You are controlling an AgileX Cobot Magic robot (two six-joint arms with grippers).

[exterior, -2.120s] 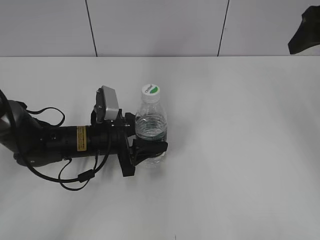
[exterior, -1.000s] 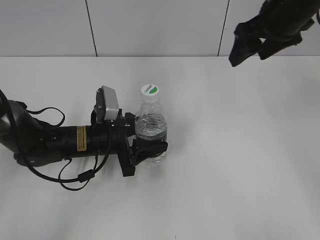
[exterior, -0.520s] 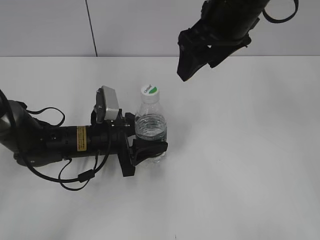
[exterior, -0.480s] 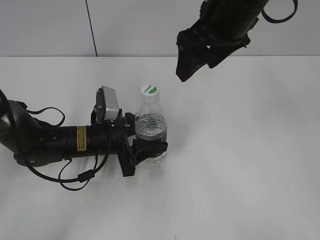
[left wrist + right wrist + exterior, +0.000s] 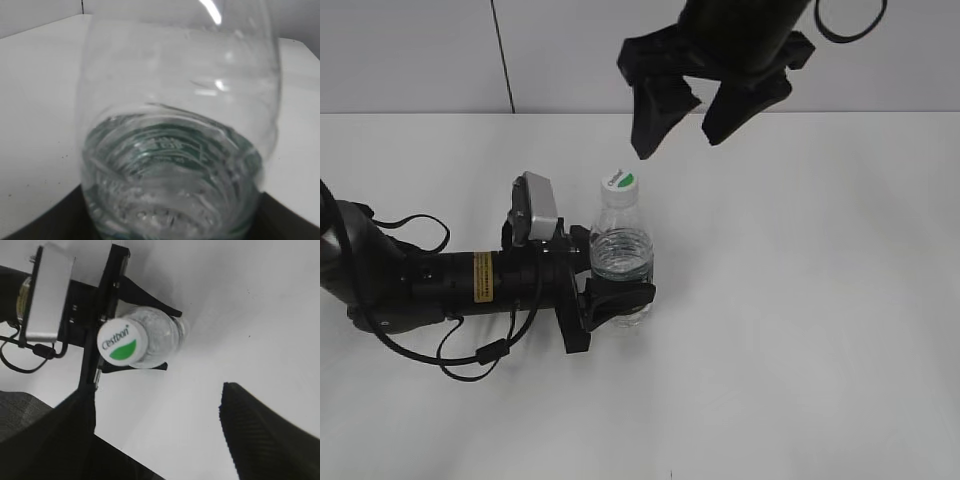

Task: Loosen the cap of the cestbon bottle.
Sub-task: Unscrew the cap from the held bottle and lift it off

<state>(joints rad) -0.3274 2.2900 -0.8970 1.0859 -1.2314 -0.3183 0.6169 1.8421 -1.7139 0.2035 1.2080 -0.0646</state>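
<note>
A clear water bottle [image 5: 621, 262] stands upright a little left of centre on a white table [image 5: 800, 300], clamped low on its body between the fingers of the left gripper [image 5: 610, 285], whose black arm [image 5: 430, 285] lies along the tabletop from the left edge. The bottle's white cap [image 5: 621, 181], marked with a green patch, sits on the neck with nothing touching it. The right gripper [image 5: 682, 118] hangs in the air above and slightly to the right of the cap, jaws spread wide and empty. Its wrist camera looks down on the cap [image 5: 123, 343] from above, with a dark finger [image 5: 265, 437] at each side of the view. The left wrist camera shows the bottle's ribbed wall [image 5: 175, 150] close up, part-filled with water
</note>
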